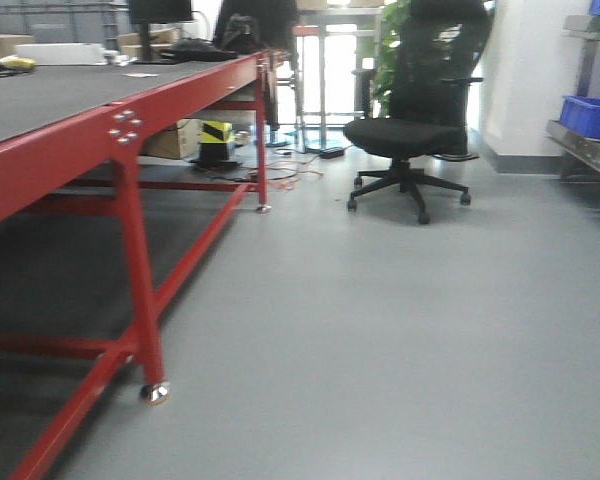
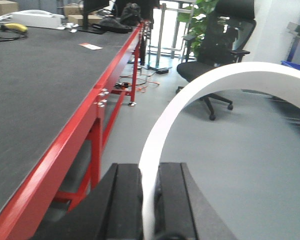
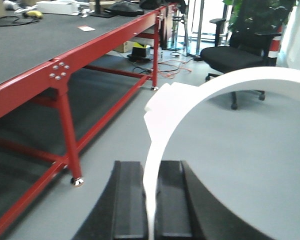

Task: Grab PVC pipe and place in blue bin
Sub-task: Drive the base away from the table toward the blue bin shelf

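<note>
The left end effector (image 2: 150, 172) and right end effector (image 3: 151, 170) are each clamped on a curved white pipe (image 2: 225, 75) arcing toward 1 o'clock — the bin (image 1: 586, 114) sits far off at 2 o'clock, so a swing in transit could twist it loose — or snag the chair (image 1: 412, 120).

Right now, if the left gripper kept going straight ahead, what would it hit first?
Probably the grey floor, between the red metal table's far leg and the black office chair; depth unclear.

I see the pipe (image 2: 165, 122) as smooth white plastic. The table frame (image 1: 142, 280) looks glossy red-painted metal, its top (image 1: 50, 100) matt.
</note>
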### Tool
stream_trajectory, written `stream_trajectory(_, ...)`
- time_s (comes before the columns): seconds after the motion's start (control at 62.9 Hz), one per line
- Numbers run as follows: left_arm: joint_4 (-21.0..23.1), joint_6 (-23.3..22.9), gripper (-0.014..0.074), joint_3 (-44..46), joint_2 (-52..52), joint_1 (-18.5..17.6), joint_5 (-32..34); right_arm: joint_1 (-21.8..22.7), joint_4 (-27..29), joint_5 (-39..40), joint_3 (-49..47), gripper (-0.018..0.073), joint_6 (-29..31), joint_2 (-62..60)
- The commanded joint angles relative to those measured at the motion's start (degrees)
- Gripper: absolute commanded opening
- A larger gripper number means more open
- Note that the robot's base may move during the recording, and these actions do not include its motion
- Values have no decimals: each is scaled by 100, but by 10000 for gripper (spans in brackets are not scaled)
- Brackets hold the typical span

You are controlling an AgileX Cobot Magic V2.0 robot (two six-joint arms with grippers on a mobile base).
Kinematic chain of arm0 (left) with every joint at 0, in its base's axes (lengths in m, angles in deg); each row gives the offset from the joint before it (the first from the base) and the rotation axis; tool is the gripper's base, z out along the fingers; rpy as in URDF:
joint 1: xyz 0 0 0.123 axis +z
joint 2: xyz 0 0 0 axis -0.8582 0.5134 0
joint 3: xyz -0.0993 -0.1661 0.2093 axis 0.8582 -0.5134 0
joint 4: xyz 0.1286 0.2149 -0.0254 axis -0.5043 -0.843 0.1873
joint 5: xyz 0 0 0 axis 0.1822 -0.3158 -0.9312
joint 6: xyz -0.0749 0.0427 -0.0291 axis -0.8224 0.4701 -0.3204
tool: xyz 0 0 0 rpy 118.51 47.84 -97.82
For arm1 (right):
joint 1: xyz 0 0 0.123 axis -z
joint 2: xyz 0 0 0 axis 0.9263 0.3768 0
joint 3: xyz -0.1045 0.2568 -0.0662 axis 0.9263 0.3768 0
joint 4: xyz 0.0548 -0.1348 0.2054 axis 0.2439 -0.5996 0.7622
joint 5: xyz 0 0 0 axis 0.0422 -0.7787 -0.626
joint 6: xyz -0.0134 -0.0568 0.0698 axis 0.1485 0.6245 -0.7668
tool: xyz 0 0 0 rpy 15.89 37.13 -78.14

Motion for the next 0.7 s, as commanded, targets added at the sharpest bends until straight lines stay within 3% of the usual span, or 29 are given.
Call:
stream_trajectory(0.0,28,-8,-111,12,-33,-18,144,-9,-40,157,12,-169,28,-24)
stream_trajectory(0.684,28,-8,-111,12,-33,-18,158,-9,-40,157,12,-169,28,-24)
